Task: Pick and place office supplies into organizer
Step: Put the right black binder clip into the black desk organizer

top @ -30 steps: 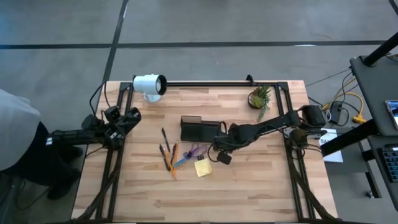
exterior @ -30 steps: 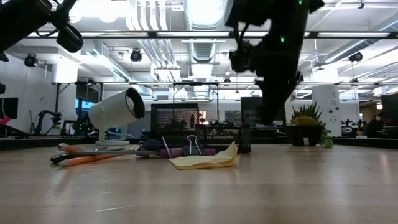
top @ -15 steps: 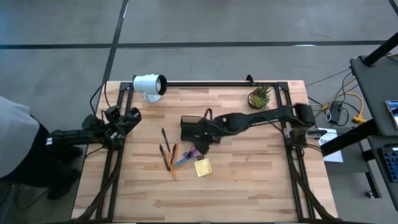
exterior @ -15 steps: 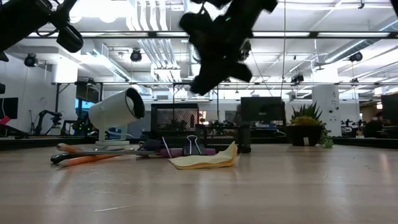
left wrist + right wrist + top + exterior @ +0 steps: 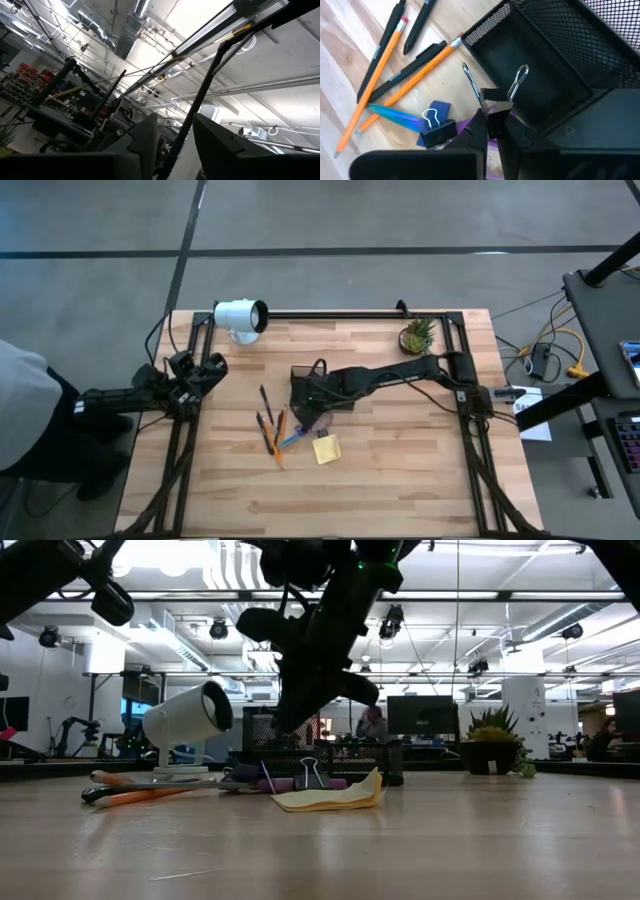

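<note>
Pencils [image 5: 273,428] lay fanned at mid-bench, well right of the left gripper [image 5: 208,367], which waited with fingers parted just inside the left edge. Just right of them, the right gripper [image 5: 491,131] was clenched on a binder clip [image 5: 496,105], above the mesh organizer [image 5: 320,386]; yellow sticky-note pad [image 5: 326,449] sat nearer the front edge.

Pens and pencils [image 5: 272,432] lie loose beside the black mesh organizer [image 5: 318,388].

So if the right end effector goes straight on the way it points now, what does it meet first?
Probably the organizer: the right end effector, shut on a binder clip, points at its lower mesh compartment. Depth is unclear, so I cannot tell whether rim or floor comes first.
</note>
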Robot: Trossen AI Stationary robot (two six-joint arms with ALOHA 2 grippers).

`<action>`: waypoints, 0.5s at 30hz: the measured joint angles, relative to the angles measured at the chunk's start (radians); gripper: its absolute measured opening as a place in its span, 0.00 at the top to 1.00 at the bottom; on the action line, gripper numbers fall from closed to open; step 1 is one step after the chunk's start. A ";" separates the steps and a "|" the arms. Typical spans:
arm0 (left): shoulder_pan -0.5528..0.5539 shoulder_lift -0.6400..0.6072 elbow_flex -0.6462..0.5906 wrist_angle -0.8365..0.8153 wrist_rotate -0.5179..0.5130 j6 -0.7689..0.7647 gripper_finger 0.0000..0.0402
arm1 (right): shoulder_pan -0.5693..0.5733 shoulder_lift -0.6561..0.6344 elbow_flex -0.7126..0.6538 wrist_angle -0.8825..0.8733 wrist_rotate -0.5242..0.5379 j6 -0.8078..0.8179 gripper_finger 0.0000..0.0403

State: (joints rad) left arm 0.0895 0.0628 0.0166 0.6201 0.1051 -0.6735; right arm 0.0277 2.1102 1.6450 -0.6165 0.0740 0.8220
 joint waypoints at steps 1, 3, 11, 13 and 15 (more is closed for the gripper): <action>0.000 0.000 -0.001 0.000 0.000 0.000 0.73 | 0.000 0.007 0.008 0.003 0.001 0.007 0.97; 0.000 0.001 -0.004 -0.001 0.000 0.000 0.73 | 0.000 0.022 0.013 -0.002 0.025 0.029 0.96; 0.000 0.000 -0.007 0.000 0.000 0.000 0.73 | -0.006 0.032 0.009 -0.076 0.199 0.170 0.81; 0.000 0.000 -0.007 -0.001 0.000 0.000 0.73 | -0.010 0.032 0.009 -0.077 0.189 0.164 0.77; 0.000 0.000 -0.007 -0.001 0.000 0.000 0.73 | -0.010 0.031 0.010 -0.077 0.183 0.143 0.73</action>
State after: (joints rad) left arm 0.0892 0.0630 0.0097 0.6196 0.1047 -0.6733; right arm 0.0181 2.1411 1.6550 -0.6937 0.2575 0.9647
